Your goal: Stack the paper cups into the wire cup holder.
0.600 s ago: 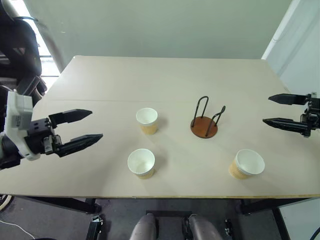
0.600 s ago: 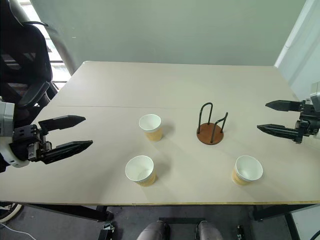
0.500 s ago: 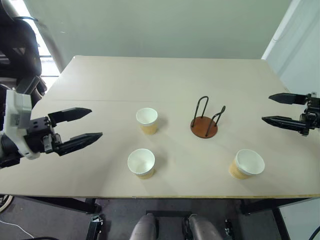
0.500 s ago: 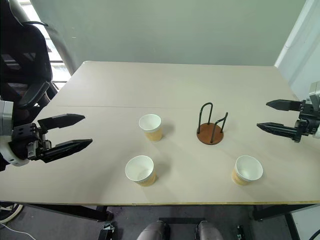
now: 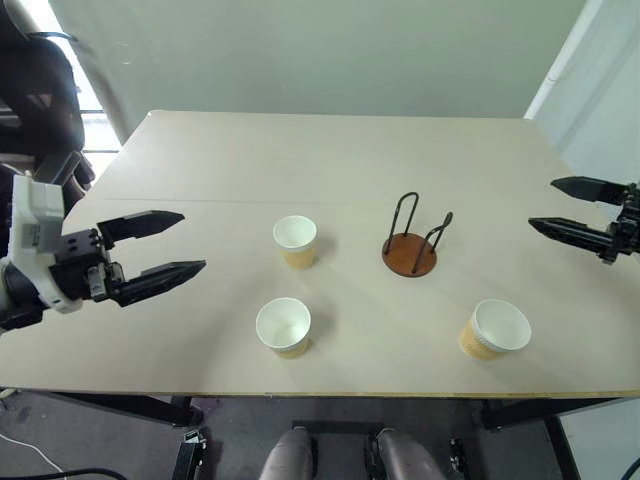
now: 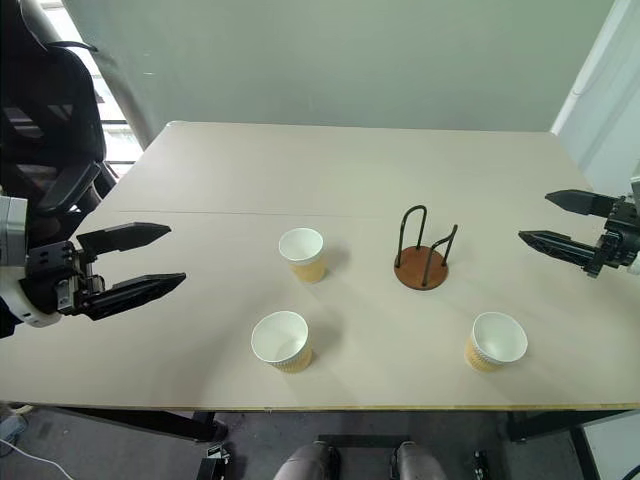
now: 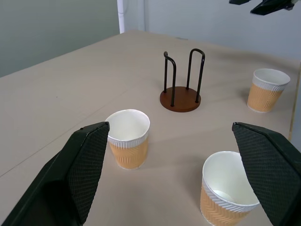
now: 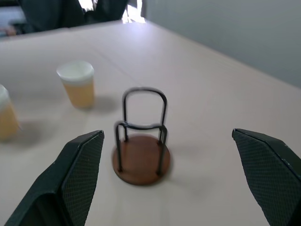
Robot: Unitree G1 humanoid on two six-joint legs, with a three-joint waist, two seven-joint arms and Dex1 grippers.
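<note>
**Three cups loose on the table, holder empty, both grippers spread wide**

The wire cup holder [image 5: 409, 252] stands upright right of the table's [image 5: 330, 160] centre, its two black loops rising from the reddish-brown disc, nothing inside it. Three paper cups sit mouth-up and apart from one another: one cup [image 5: 295, 241] left of the holder, a second cup [image 5: 283, 326] nearer the front edge, below the first, and a third cup [image 5: 495, 328] toward the front right, near the holder but not touching it.

The left gripper [image 5: 168, 244] hovers above the table's left side, pointing toward the cups, its fingers [image 7: 84, 165] spread far apart and holding nothing. The right gripper [image 5: 567, 208] hangs at the table's right edge, aimed inward toward the holder, fingers [image 8: 80, 174] likewise wide apart and empty
</note>
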